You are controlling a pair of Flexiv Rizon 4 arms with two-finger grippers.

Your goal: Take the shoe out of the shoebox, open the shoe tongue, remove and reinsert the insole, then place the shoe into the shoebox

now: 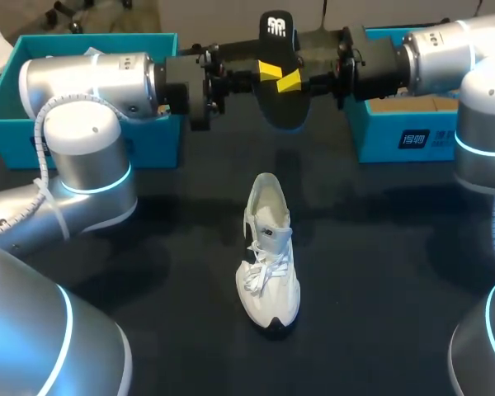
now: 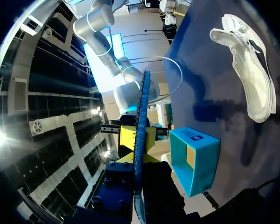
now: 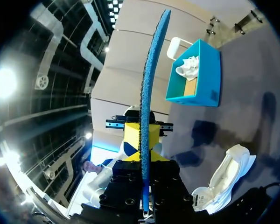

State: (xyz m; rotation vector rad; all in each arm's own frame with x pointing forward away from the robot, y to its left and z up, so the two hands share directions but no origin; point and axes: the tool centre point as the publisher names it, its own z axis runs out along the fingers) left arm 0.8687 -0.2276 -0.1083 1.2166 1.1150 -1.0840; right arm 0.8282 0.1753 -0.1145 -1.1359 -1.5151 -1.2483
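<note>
A black insole [image 1: 279,74] with a blue underside hangs in the air over the far middle of the table, held between my two arms. My left gripper [image 1: 268,68] is shut on it from the left, my right gripper [image 1: 290,81] from the right. In the left wrist view the insole [image 2: 141,121] shows edge-on between the fingers of the left gripper [image 2: 139,156]. The right wrist view shows the same edge [image 3: 151,79] in the right gripper [image 3: 142,161]. The white shoe [image 1: 268,256] lies on the dark table, toe toward the front, also seen as the shoe [image 2: 249,70] and the shoe [image 3: 224,179].
A teal shoebox half [image 1: 8,91] with a white shoe inside stands at the far left, behind my left arm; it also shows as the teal box [image 3: 196,74]. A second teal box half [image 1: 396,136] with a brown inside stands at the far right, also the box [image 2: 196,158].
</note>
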